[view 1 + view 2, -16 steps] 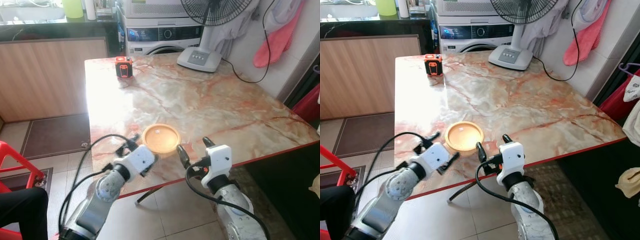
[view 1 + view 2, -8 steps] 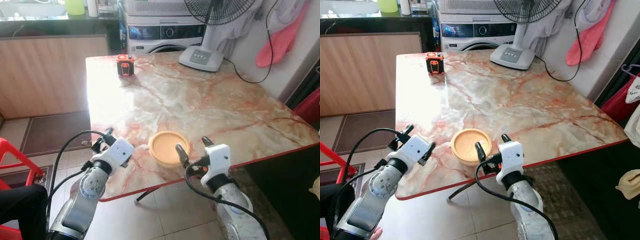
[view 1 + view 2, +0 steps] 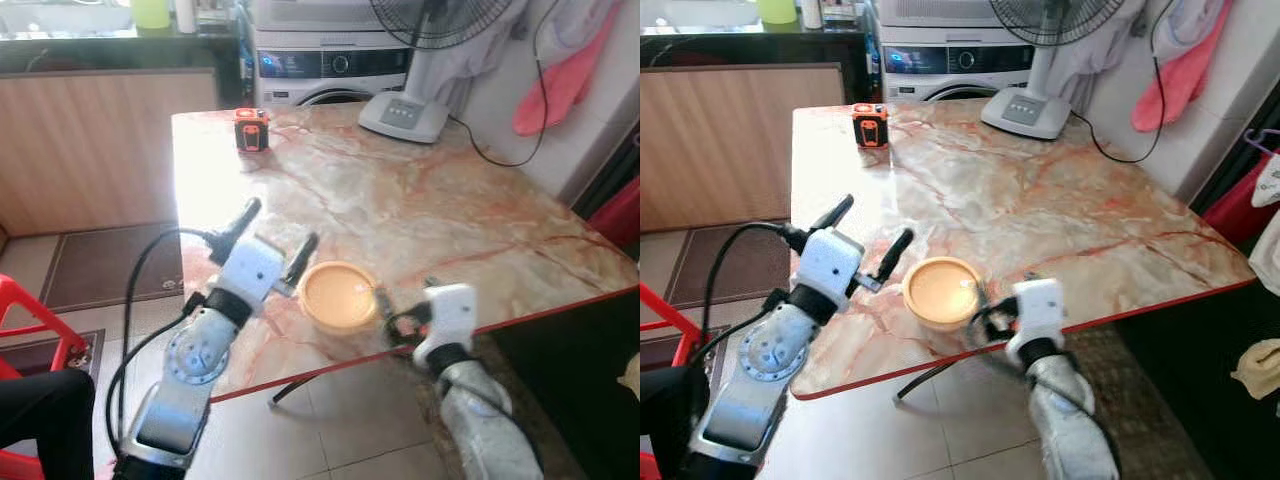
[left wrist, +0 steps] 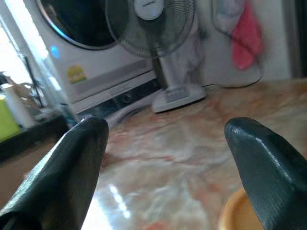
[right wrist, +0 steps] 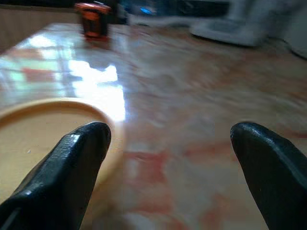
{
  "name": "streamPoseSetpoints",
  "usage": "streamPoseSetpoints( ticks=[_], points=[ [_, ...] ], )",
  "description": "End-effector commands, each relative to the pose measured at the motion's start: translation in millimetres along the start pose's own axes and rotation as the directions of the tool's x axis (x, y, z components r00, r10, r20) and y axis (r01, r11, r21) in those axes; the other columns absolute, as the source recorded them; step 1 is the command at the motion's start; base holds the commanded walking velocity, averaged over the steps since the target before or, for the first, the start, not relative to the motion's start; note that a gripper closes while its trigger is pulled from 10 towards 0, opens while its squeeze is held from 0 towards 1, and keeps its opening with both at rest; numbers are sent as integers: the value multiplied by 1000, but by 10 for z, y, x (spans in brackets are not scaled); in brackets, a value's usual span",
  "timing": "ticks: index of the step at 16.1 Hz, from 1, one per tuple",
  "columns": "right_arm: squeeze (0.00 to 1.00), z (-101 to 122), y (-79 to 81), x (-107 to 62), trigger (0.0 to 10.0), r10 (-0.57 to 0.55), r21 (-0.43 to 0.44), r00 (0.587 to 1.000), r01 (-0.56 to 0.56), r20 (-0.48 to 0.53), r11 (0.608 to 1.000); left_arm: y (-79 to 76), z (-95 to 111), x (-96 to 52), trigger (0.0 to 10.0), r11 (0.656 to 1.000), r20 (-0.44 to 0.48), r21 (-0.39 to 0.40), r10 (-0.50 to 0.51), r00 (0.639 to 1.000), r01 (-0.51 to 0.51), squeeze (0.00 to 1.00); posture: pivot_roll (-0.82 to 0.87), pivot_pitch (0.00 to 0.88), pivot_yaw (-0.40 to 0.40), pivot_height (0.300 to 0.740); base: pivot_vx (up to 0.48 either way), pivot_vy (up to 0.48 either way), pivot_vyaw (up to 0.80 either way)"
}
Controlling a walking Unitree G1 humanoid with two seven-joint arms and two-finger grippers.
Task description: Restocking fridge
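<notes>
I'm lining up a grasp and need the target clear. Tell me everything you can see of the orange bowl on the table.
The orange bowl is a shallow round dish of matte pale orange, plastic by its look, with a low rim and nothing inside that I can make out. It sits upright on the marble table near the front edge. The left tool hangs open beside it on the robot's left, raised above the tabletop. The right tool is open at its right rim; contact is too blurred to tell.
</notes>
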State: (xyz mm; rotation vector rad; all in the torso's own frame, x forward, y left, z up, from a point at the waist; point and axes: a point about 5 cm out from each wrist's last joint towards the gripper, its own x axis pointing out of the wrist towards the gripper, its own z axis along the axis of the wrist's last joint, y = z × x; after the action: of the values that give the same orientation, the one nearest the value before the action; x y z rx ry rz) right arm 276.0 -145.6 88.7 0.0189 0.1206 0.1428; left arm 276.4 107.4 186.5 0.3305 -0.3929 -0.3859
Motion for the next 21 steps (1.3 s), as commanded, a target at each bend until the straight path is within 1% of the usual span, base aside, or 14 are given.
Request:
streamPoseSetpoints(
  ticks=[1,4,5,8,10,11,12,14,15,16,17,18,20,21],
  points=[
    [0,-35,-93,18,10000,-62,33,997,63,-51,997,-1,-102,10,10000,999,-56,-46,4,998,-6,0,-56,0,-92,740,0,0,0],
    [0,-101,-151,5,10000,-157,251,973,197,-172,948,83,-243,11,10000,986,-114,-129,92,989,-107,0,-62,0,-93,740,0,0,0],
    [0,-142,-123,-14,10000,-157,363,960,234,-231,902,124,-269,4,10000,976,-123,-162,124,985,-143,0,-61,0,-96,740,0,0,0],
    [0,-111,-84,-49,10000,-120,436,960,224,-254,871,209,-322,-50,10000,945,-139,-241,192,972,-221,0,-60,0,-104,740,0,0,0],
    [0,-40,-205,-117,10000,-166,510,958,266,-233,818,327,-308,-125,10000,892,-114,-346,268,957,-291,0,-59,0,-106,740,0,0,0],
    [0,-24,-244,-136,10000,-179,524,956,278,-233,805,379,-315,-153,10000,875,-117,-362,299,947,-321,0,-64,0,-104,740,0,0,0],
    [0,-19,-274,-174,10000,-189,531,951,294,-244,795,489,-373,-240,10000,849,-137,-372,349,927,-375,0,-67,0,-101,740,0,0,0],
    [0,-23,-228,-204,10000,-193,599,946,315,-260,736,696,-602,-463,10000,805,-245,-330,431,868,-493,0,-68,0,-95,740,0,0,0],
    [0,-27,-191,-197,10000,-192,633,945,320,-264,705,769,-680,-538,10000,766,-284,-363,452,846,-531,0,-67,0,-93,740,0,0,0],
    [0,-28,-176,-193,10000,-190,647,945,322,-267,691,797,-713,-566,10000,745,-300,-384,458,837,-546,0,-63,0,-93,740,0,0,0],
    [0,-38,-122,-171,10000,-177,658,942,326,-284,678,830,-781,-594,10000,655,-344,-504,445,827,-562,0,-60,0,-92,740,0,0,0],
    [0,-41,-74,-154,10000,-157,667,941,324,-299,671,803,-812,-586,10000,629,-354,-566,397,847,-532,0,-53,0,-91,740,0,0,0],
    [0,-46,40,-119,10000,-96,704,941,309,-325,640,696,-861,-563,10000,625,-367,-620,303,879,-474,0,-55,0,-90,740,0,0,0],
    [0,-55,96,-108,10000,-58,711,940,294,-336,639,660,-893,-555,10000,643,-387,-607,274,880,-467,0,-56,0,-90,740,0,0,0]
  ],
)
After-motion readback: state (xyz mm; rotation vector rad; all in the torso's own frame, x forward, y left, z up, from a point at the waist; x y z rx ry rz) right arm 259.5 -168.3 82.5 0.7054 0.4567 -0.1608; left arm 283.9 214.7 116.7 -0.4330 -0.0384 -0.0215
